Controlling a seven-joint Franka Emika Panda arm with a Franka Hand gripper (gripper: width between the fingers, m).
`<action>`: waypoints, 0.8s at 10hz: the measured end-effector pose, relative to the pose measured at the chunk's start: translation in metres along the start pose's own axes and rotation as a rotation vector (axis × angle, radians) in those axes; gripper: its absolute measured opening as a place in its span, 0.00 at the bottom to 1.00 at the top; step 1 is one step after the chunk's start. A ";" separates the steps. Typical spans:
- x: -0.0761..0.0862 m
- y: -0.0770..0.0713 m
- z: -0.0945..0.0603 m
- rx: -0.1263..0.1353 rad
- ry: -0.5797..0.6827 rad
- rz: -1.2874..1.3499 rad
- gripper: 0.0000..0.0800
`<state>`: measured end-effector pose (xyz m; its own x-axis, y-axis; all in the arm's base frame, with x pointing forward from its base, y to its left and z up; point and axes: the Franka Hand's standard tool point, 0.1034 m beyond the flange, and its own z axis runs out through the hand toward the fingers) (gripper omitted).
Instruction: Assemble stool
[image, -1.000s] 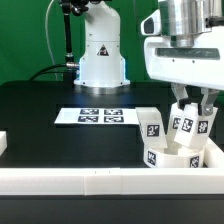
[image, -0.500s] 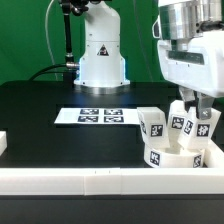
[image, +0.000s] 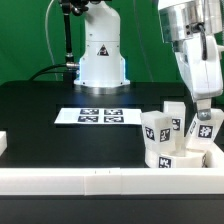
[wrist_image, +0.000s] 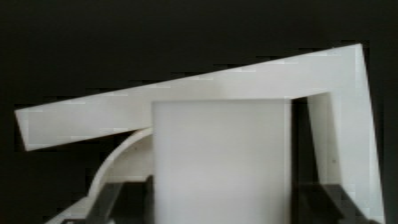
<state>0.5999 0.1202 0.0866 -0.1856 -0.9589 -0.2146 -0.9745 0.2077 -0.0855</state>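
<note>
The white round seat disc (image: 178, 156) lies at the exterior view's right, in the corner of the border rail. Tagged white legs stand up from it: one (image: 155, 127) at its left, one (image: 175, 112) behind. My gripper (image: 206, 108) comes down from above and is shut on a third tagged leg (image: 205, 127) at the disc's right side. In the wrist view the gripper (wrist_image: 222, 206) holds this leg (wrist_image: 221, 145) between its dark fingers (wrist_image: 118, 202). A curved edge of the seat (wrist_image: 118, 160) shows beside the leg.
The long white border rail (image: 95, 180) runs along the table's front and turns a corner at the right (wrist_image: 267, 75). The marker board (image: 98, 116) lies mid-table before the robot base (image: 100, 55). A white piece (image: 3, 143) shows at the left edge.
My arm has shifted toward the exterior view's right and leans more. The held leg and the seat with its legs have moved a little right with it.
</note>
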 end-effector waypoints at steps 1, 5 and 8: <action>-0.001 0.001 0.000 -0.001 -0.006 0.063 0.42; -0.013 -0.001 -0.013 -0.025 -0.023 -0.026 0.79; -0.025 -0.003 -0.028 -0.016 -0.042 -0.072 0.81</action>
<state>0.6040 0.1385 0.1196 -0.1095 -0.9623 -0.2491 -0.9871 0.1348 -0.0869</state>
